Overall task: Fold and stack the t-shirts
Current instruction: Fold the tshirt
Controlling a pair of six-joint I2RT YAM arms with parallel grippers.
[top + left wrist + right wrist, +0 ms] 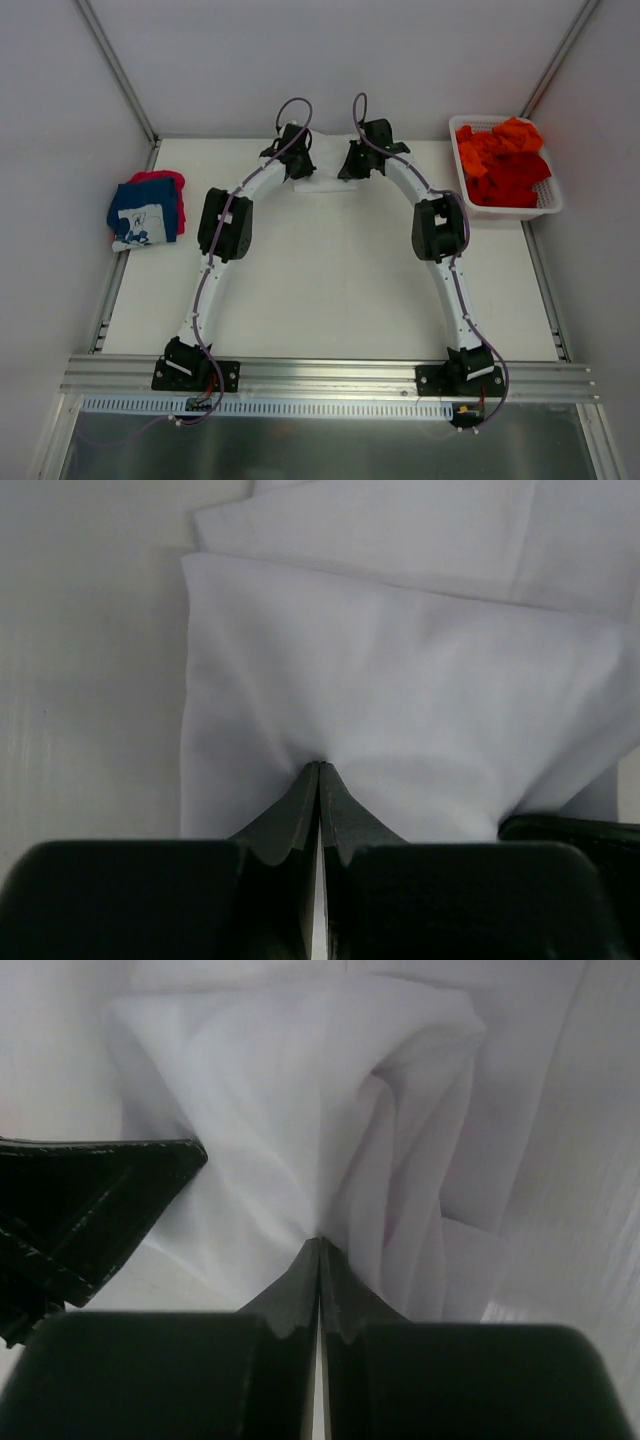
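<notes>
Left hand [319, 772] and right hand [319, 1246] were each clenched on a fold of the white t-shirt [400, 680], which lay bunched between them at the far middle of the counter [330, 290], its length running front to back. The folded navy t-shirt [143, 212] sat well off to the left, nearer the left arm.

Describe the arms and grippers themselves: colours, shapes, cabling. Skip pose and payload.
Left arm and right arm: slim white links with bulky black joint housings. A purplish-grey cable runs along each arm and loops above the wrist. Left gripper and right gripper: matte black bodies, dark fingers tapering to thin wedge tips. No markings or sleeves visible.
</notes>
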